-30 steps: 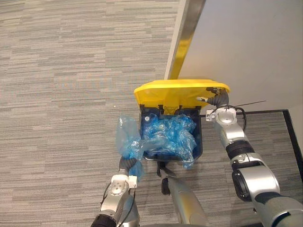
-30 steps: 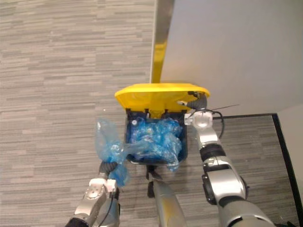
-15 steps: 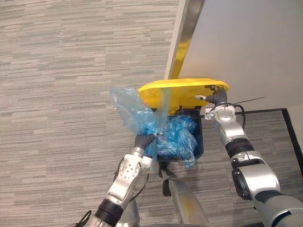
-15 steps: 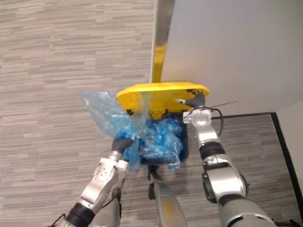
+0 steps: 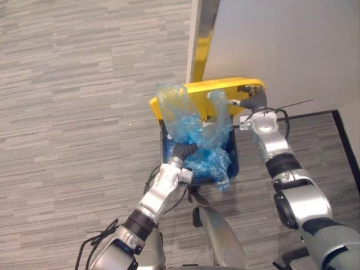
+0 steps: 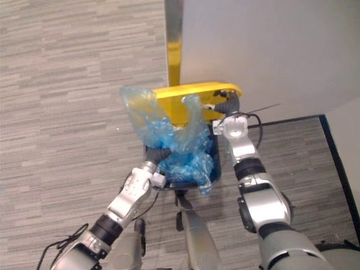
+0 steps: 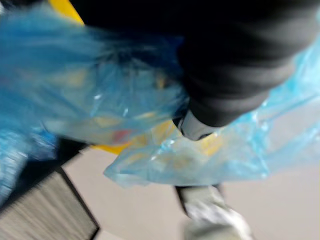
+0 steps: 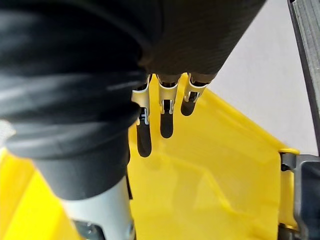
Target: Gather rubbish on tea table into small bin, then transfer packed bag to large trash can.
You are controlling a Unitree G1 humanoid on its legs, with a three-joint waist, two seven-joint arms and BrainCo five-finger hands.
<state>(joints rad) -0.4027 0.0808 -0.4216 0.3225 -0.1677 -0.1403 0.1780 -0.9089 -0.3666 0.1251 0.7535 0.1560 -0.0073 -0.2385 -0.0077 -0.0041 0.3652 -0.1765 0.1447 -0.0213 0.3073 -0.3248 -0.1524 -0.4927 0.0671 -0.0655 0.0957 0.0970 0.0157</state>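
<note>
A dark blue large trash can (image 5: 234, 164) stands by the wall, lined with crumpled blue plastic (image 5: 212, 162). Its yellow lid (image 5: 225, 88) is tipped up. My right hand (image 5: 250, 103) rests on the lid's right end, its straight fingers (image 8: 166, 122) flat against the yellow surface. My left hand (image 5: 181, 152) is shut on the neck of a packed translucent blue bag (image 5: 188, 117) and holds it above the can's opening, in front of the lid. In the left wrist view the bag (image 7: 200, 155) billows round the hand's dark cover (image 7: 240, 65), hiding the fingers.
A pale wall panel with a metal edge strip (image 5: 202, 34) rises right behind the can. Grey striped carpet (image 5: 73, 112) spreads to the left and front. A black strip (image 5: 344, 143) borders the floor at the right.
My left hand has carried the blue bag from the can's left side up and to the right, over the opening. The right hand stays on the raised lid.
</note>
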